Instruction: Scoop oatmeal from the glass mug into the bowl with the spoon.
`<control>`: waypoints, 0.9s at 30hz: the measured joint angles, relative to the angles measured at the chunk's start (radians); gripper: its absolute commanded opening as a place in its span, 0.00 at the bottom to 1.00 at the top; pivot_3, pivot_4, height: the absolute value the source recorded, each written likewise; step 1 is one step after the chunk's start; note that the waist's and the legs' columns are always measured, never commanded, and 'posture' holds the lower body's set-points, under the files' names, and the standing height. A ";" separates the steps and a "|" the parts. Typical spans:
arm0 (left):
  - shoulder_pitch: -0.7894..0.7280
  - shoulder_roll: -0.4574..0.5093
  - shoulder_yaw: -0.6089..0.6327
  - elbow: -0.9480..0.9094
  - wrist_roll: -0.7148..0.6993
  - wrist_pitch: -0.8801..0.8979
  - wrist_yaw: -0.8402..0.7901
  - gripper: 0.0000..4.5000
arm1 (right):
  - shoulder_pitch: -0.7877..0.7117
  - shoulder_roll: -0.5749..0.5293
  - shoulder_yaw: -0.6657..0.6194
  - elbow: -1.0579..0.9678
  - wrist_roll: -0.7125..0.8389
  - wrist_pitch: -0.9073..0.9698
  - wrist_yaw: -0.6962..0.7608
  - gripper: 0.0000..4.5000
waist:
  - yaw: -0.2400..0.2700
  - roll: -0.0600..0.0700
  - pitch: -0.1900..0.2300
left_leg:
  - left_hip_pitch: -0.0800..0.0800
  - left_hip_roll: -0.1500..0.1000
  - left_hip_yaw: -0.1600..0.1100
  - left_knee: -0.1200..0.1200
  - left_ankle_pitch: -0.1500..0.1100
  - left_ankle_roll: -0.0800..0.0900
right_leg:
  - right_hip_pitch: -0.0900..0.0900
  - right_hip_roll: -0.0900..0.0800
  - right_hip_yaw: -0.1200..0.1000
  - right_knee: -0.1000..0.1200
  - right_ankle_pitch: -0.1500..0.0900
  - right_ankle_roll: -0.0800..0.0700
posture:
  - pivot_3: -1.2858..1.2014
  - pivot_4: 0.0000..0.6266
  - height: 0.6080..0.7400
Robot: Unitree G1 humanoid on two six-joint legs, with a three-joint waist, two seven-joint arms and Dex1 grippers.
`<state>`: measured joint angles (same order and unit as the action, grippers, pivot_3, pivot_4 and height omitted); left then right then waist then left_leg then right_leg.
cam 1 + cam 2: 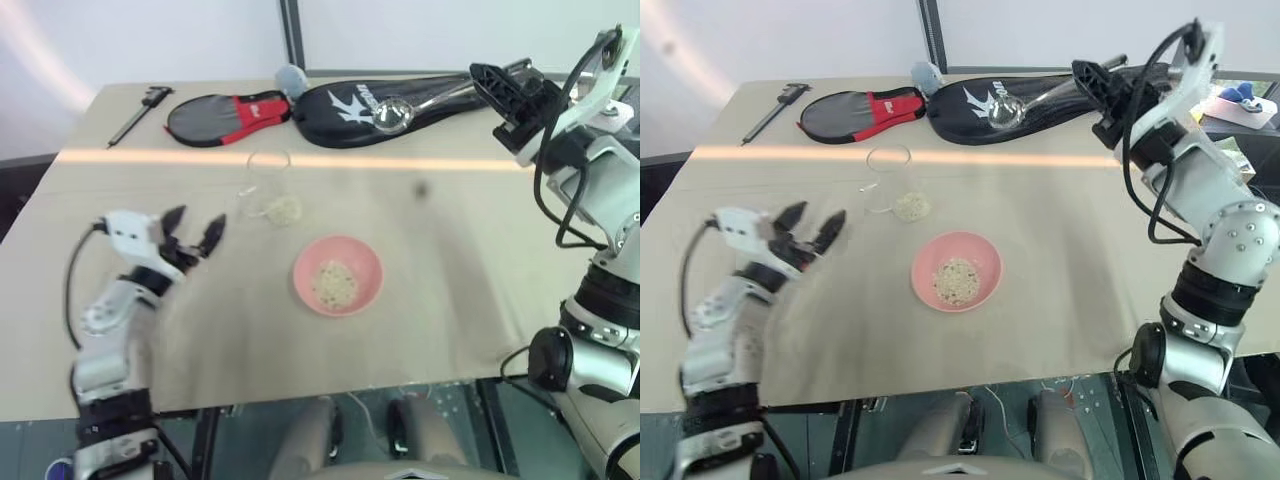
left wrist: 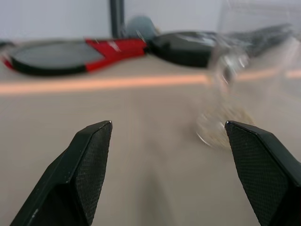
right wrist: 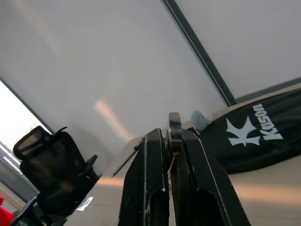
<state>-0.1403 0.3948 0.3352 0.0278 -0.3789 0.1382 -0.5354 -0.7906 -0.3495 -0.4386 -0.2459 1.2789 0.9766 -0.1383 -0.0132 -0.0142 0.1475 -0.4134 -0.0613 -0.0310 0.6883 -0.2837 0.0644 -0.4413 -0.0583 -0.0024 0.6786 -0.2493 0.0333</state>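
The oatmeal (image 1: 335,283) lies partly as a small pale heap in the bottom of the pink bowl (image 1: 304,289), which sits on the tan table (image 1: 460,300), toward its near edge. More oatmeal rests in the bottom of the glass mug (image 1: 270,187), which stands upright just behind the bowl and slightly to its left, apart from it.

The spoon (image 1: 400,114) is well behind the bowl and to its right, lifted above the table. Its handle is clamped between the closed fingers of the right gripper (image 1: 483,82), and its round end hangs over the black racket cover (image 1: 400,105) at the far edge of the table. In the right wrist view the two fingers (image 3: 146,188) press together around the thin handle.

The left gripper (image 1: 196,228) hovers left of the bowl and just left of the mug, its fingers spread wide apart and holding nothing, pointing toward the mug.

Behind the mug, a red and black racket cover (image 1: 225,115) lies beside the black one. A dark caliper (image 1: 140,112) lies further left, near the far corner.
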 measured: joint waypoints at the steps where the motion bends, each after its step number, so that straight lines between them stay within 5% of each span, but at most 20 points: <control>1: 0.000 -0.015 -0.018 -0.008 0.013 -0.003 0.022 0.88 | 0.008 -0.004 0.000 -0.015 0.010 -0.003 -0.011 0.00 | 0.000 0.000 0.000 | 0.000 0.001 0.000 0.000 0.000 0.000 | 0.000 0.001 0.000 0.000 0.000 0.000 | 0.52 0.24 1.00; 11: -0.127 -0.133 -0.103 -0.018 0.158 -0.035 0.263 0.88 | 0.035 -0.047 0.013 -0.042 0.051 -0.046 -0.036 0.00 | 0.002 0.001 -0.001 | 0.001 0.001 0.001 0.000 0.000 0.000 | 0.001 0.001 0.001 0.000 0.000 0.000 | 0.52 0.24 1.00; 27: -0.169 -0.175 -0.118 -0.028 0.241 0.074 0.494 0.88 | 0.059 -0.082 0.031 -0.042 0.065 -0.084 -0.033 0.00 | 0.001 0.002 -0.002 | 0.001 0.001 0.001 0.000 0.000 0.000 | 0.001 0.002 0.001 0.000 0.000 0.000 | 0.52 0.24 1.00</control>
<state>-0.3091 0.2194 0.2170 -0.0007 -0.1379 0.2118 -0.0415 -0.7318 -0.4312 -0.4080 -0.2879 1.3438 0.8924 -0.1714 -0.0123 -0.0126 0.1459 -0.4126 -0.0602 -0.0297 0.6886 -0.2837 0.0645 -0.4405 -0.0568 -0.0012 0.6790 -0.2492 0.0333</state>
